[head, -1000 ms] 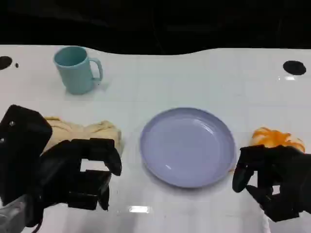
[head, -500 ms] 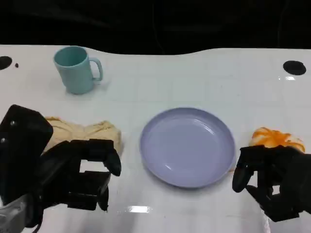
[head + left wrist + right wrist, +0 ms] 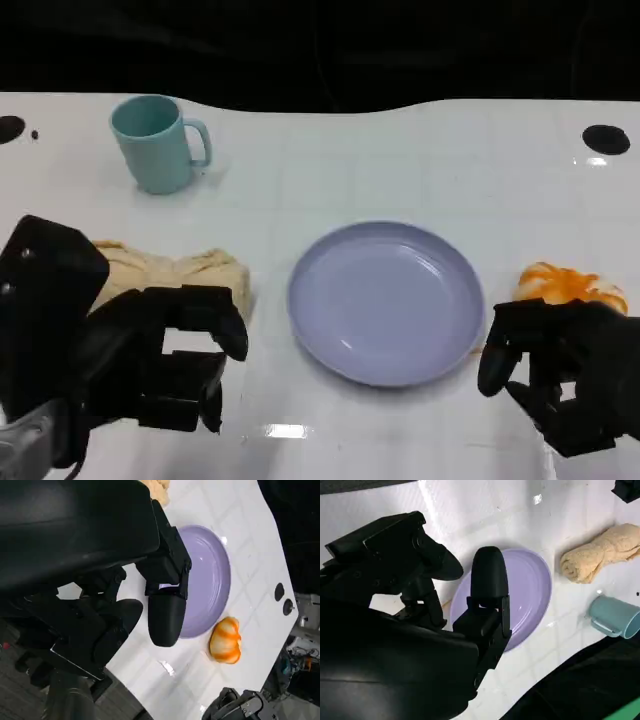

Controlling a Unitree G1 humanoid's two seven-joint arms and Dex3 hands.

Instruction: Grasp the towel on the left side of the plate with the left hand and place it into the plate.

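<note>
Head view shows the soft, pale yellow rolled-up towel point(image 3: 170, 274) lying on the white table point(image 3: 400, 160), just to the left of the round light purple plate point(image 3: 386, 302). The towel looks lumpy and wrinkled, like a little log lying on its side. Its left end is hidden behind the left hand point(image 3: 150, 355). That big black hand sits just in front of the towel, nearer the robot, and the pictures do not show whether it touches the cloth. Its fingers are bent but spread apart, and there is nothing in them.

The plate has nothing in it. On its right side lies a small orange and white thing shaped like a pumpkin point(image 3: 570, 284). The right hand point(image 3: 555, 370) sits in front of that, with its fingers curled in a bit and nothing held.

A light blue mug with a handle point(image 3: 157, 143) stands far back on the left, well apart from the towel.

Right wrist view shows only part of the towel point(image 3: 600, 554), with the rolled end plain to see, and the mug point(image 3: 615, 617) near it. Left wrist view shows just a small corner of the towel point(image 3: 157, 489), but it shows the plate point(image 3: 210, 580) and the orange thing point(image 3: 226, 641) close beside each other.
</note>
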